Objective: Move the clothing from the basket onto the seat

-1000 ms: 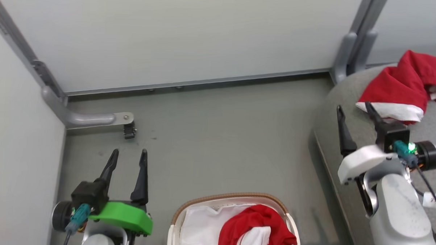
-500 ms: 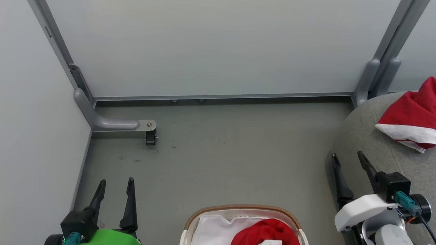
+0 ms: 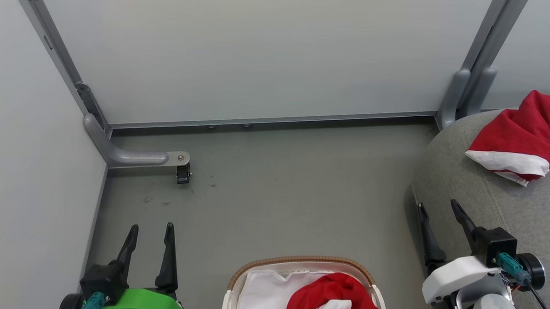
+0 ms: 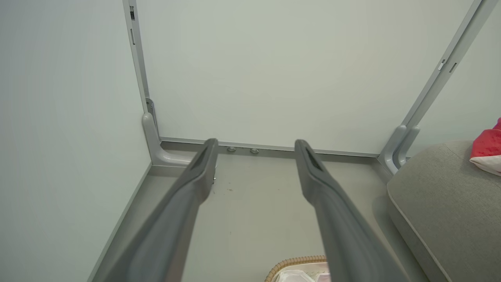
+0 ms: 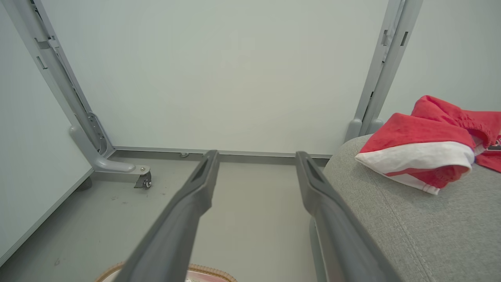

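Showing a shifted head view against a second ago, as the camera is no longer where it was. Both grippers have moved, the right one further: its fingertips were just beside the white hem of the garment on the seat, and it is now hanging well apart from that hem, right of the basket (image 3: 298, 259).

- Basket, one: oval, white plastic wall, brown woven rim, crumpled white cloth liner (image 3: 261, 291); sitting on the smooth grey floor (image 3: 292, 187).
- Garments, two. The first red garment (image 3: 329, 289) is lying bunched inside the basket on its right side, soft red fabric with a white panel showing. The second red garment (image 3: 518, 135) is lying crumpled on the seat, beyond and right of the basket, with a broad white band at its edge.
- Seat (image 3: 484, 198), one: grey woven upholstery, rounded edge, stitched seam; standing right of the basket.
- Grippers, two, each carrying two long, dark, tapering fingers. The left gripper (image 3: 152, 225), green-housed, is hovering left of the basket. The right, white-housed, is hovering over the seat's edge. Both pairs of fingers are standing spread wide, holding nothing.
- Castor foot (image 3: 183, 173), one: grey metal, beyond and left of the basket.
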Controlling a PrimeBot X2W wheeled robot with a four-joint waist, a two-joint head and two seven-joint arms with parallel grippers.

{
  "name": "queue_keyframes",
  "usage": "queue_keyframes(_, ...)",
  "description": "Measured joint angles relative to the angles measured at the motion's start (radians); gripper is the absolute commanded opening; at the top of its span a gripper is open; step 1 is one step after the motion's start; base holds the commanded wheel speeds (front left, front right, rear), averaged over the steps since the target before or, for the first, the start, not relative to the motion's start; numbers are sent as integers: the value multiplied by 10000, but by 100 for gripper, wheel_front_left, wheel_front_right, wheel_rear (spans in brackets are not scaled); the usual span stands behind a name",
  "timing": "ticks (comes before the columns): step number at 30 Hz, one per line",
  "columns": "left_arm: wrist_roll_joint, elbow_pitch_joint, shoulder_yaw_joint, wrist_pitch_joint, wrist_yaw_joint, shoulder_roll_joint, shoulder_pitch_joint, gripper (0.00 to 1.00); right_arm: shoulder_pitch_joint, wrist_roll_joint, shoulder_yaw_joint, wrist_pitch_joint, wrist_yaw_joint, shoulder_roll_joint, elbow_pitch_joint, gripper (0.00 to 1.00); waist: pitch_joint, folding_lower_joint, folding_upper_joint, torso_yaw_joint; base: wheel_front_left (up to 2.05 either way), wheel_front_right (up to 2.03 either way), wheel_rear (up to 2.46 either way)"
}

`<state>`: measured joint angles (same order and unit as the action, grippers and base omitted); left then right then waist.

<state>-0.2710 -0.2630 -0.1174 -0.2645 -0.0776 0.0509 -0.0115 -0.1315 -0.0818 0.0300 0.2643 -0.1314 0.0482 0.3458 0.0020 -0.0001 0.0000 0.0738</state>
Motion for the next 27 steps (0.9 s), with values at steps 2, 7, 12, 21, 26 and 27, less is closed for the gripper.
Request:
queue_keyframes(2, 0, -12, -17, 2, 0, 0, 0, 100, 6, 0, -13, 0, 0, 2, -10, 100, 5, 0, 0, -2, 0, 0, 0)
queue_keyframes(7, 0, -40, -23, 2, 0, -2, 0, 100, 19, 10, -19, 0, 0, 0, -15, 100, 1, 0, 0, 12, 0, 0, 0)
queue_keyframes(12, 2, -71, -40, 0, -2, -2, 1, 100, 18, 10, 0, 0, 0, 0, -19, 100, -8, 0, 0, 30, 0, 0, 0)
queue_keyframes(21, 2, -136, -71, 0, -4, -4, 9, 100, 19, 25, 56, 0, 0, 0, -15, 100, -41, 0, 0, 28, 0, 0, 0)
queue_keyframes(26, -2, -234, -320, 2, -33, -6, 123, 100, 12, 54, 169, 0, 0, -2, -35, 100, 25, 0, 1, -6, 0, 0, 0)
queue_keyframes(27, -2, -251, -410, 2, -61, -4, 248, 100, 9, 77, 217, 0, 0, -2, -59, 100, 50, 0, 1, -14, 0, 0, 0)
